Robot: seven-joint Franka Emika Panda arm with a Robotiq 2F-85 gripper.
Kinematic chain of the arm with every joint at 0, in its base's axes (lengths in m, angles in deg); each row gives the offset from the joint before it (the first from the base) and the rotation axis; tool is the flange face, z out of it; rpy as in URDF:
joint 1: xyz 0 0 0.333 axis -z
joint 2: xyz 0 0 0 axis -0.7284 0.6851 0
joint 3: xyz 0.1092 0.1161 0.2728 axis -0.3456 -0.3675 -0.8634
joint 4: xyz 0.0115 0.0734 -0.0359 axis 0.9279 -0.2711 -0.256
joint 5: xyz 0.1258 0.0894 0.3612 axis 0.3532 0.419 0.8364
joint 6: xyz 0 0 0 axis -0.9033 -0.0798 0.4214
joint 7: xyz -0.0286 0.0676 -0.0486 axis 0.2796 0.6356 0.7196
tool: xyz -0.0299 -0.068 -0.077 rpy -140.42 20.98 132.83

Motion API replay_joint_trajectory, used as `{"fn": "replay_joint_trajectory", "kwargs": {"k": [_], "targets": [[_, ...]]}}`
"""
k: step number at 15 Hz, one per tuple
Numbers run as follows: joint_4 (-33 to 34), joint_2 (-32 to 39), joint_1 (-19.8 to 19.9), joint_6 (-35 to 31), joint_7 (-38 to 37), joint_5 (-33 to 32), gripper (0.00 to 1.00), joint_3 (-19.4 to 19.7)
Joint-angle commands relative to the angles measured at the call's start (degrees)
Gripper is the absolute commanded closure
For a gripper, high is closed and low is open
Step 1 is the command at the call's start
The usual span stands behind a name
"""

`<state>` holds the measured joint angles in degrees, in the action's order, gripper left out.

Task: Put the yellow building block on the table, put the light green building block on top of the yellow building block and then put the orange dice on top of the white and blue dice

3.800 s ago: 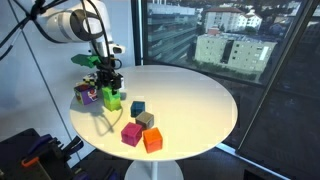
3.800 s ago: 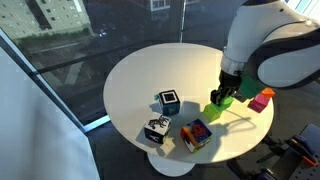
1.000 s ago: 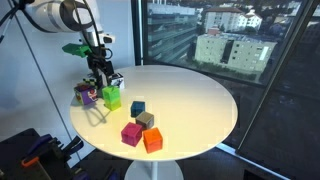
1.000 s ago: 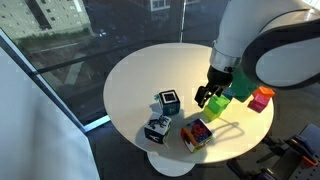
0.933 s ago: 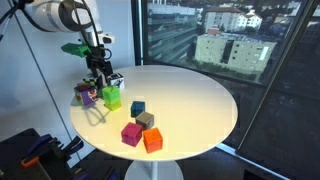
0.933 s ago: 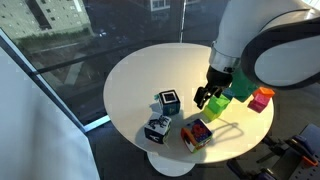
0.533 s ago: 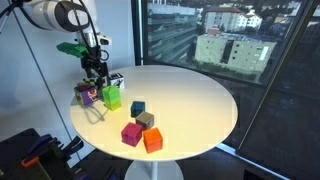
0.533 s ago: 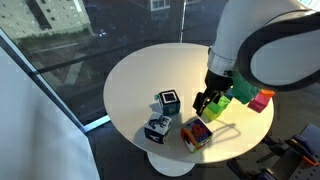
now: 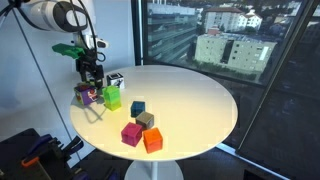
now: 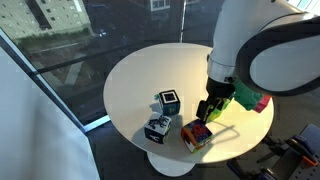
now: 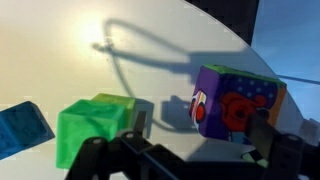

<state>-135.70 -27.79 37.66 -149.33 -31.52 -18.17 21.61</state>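
The orange dice [image 11: 235,100], purple with orange-red faces, sits on the white table [image 9: 190,100] near its edge; it also shows in both exterior views [image 9: 88,95] [image 10: 196,134]. My gripper [image 11: 200,140] hangs open just above it, the dice lying between the fingers and nearer the right one; it holds nothing [image 9: 90,72] [image 10: 208,110]. The light green building block [image 11: 95,125] stands beside the dice [image 9: 111,97]. The white and blue dice [image 10: 155,130] lies a little farther along the rim. The yellow building block shows under the light green one.
A black-and-white die [image 10: 169,101] sits near the white and blue one. Teal [image 9: 137,107], tan [image 9: 146,120], magenta [image 9: 131,133] and bright orange [image 9: 152,140] cubes cluster toward the table's front edge. A window wall stands behind the table.
The gripper has slid sideways from above the light green block to above the orange dice. Its jaws opened wider. No block has moved.
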Motion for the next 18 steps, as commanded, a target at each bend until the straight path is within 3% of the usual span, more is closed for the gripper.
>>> {"fn": "replay_joint_trajectory", "kwargs": {"k": [1, 18], "targets": [[0.44, 0.52, -0.77, 0.32, -2.18, -0.40, 0.00, -0.51], [0.87, 4.69, -3.92, -6.80, -9.85, -1.72, 0.00, -1.10]]}}
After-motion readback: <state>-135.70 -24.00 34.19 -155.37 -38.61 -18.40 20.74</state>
